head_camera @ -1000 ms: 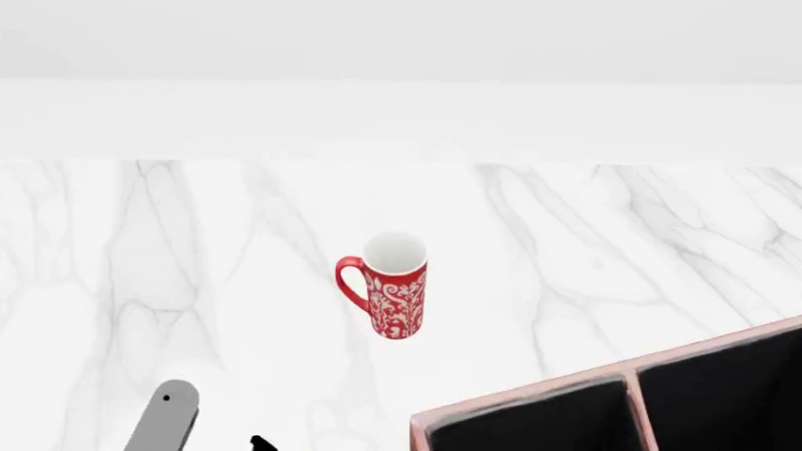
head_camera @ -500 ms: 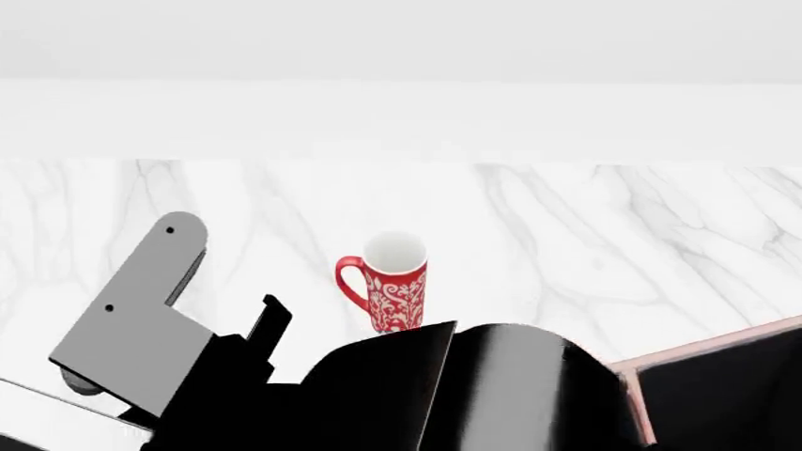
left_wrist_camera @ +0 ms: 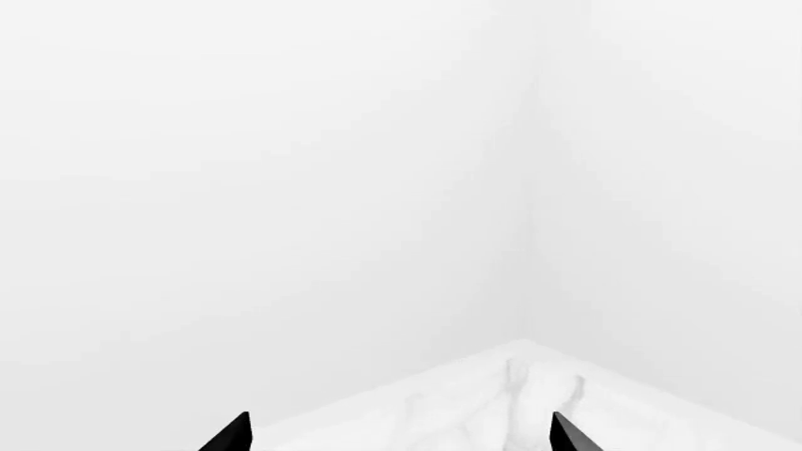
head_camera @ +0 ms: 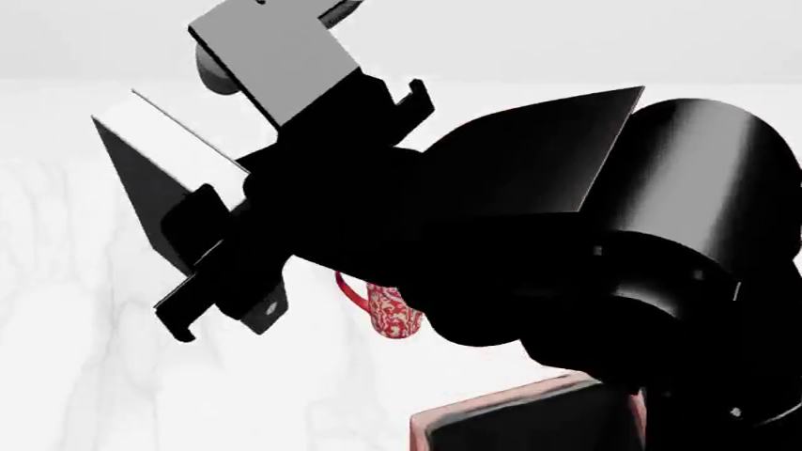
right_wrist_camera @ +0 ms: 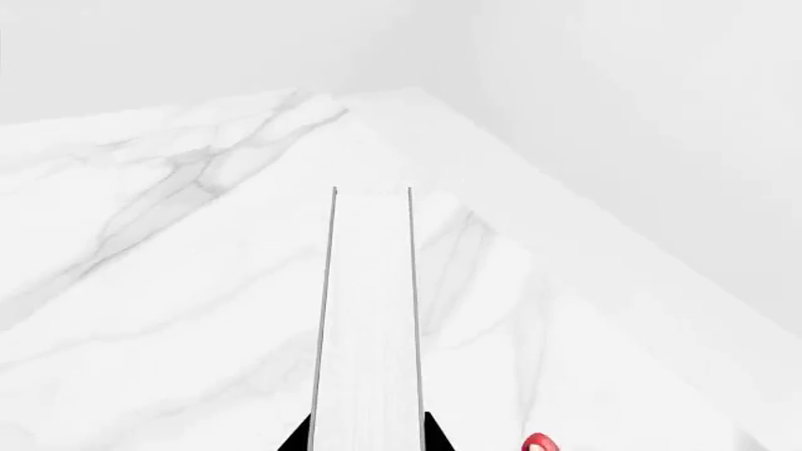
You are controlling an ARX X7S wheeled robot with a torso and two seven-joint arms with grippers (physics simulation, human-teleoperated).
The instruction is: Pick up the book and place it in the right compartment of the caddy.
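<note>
Book (head_camera: 138,160): black cover, white page edges; the page edge (right_wrist_camera: 366,319) in right wrist view is pale grey-white w/ thin dark borders. Mug (head_camera: 391,315): red w/ white floral pattern, mostly hidden. Caddy (head_camera: 501,413): reddish-brown side, pale pink rim, black lining. Table (head_camera: 75,357): white marble w/ faint grey veins. Arm (head_camera: 602,244): glossy black, w/ a grey plate (head_camera: 269,52). Left gripper (left_wrist_camera: 398,434): black tips. Walls (left_wrist_camera: 314,169): plain white.

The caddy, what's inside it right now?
Only a corner of the caddy shows: pink rim and dark lining, nothing visible inside. The right arm, holding the book aloft, covers the rest.
</note>
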